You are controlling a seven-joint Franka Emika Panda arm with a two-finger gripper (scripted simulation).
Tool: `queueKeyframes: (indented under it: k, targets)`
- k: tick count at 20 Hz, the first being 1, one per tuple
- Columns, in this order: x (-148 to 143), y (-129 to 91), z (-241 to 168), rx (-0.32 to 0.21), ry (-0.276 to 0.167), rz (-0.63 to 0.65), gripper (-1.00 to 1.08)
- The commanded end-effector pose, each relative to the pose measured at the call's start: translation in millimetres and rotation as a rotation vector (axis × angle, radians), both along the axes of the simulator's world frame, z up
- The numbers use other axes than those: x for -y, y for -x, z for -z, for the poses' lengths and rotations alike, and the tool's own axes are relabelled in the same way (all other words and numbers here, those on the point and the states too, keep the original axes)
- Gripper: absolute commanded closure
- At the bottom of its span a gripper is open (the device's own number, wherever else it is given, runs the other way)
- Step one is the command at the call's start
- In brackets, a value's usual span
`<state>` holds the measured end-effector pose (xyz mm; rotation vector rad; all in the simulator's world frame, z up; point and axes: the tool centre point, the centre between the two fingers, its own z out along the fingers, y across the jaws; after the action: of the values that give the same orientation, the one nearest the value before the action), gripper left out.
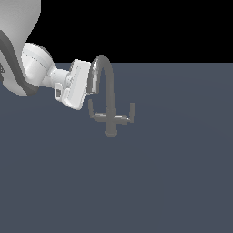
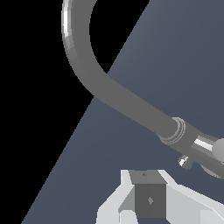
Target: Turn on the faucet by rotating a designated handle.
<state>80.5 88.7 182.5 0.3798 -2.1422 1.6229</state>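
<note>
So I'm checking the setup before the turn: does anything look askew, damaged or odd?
Nothing stands out. The faucet stands upright and intact on the grey surface, both side levers level. The tool sits beside the spout; the handle looks untouched.

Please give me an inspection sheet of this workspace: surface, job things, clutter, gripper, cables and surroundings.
Surface: flat grey-blue floor, bare apart from the faucet.
Job's things: faucet stands upright, with its arched spout curving toward the exterior view's left; the handle is on that side with its tip turned up, and the twin lever is on the exterior view's right.
Clutter: nothing seen.
Gripper: gripper is beside the spout's mouth, above the handle; whether it touches anything, or is open or shut, cannot be told.
Cables: nothing seen.
Surroundings: black background behind the floor.
</note>
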Motion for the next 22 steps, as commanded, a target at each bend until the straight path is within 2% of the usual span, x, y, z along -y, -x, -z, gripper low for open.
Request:
queueKeyframes:
  k: [1,6,11,16,22]
  targets:
    - [-1.7,-0.8,12.5,-0.065,0.007,-0.019,1.08]
    - [-3.8,-0.9,32.2,-0.166,0.018,-0.044,1.08]
    - [-4.8,-0.4,45.3,-0.232,0.026,-0.058,1.08]
    - [-5.2,0.0,51.5,-0.263,0.029,-0.065,1.08]
    - [-5.3,0.1,52.4,-0.266,0.03,-0.065,1.08]
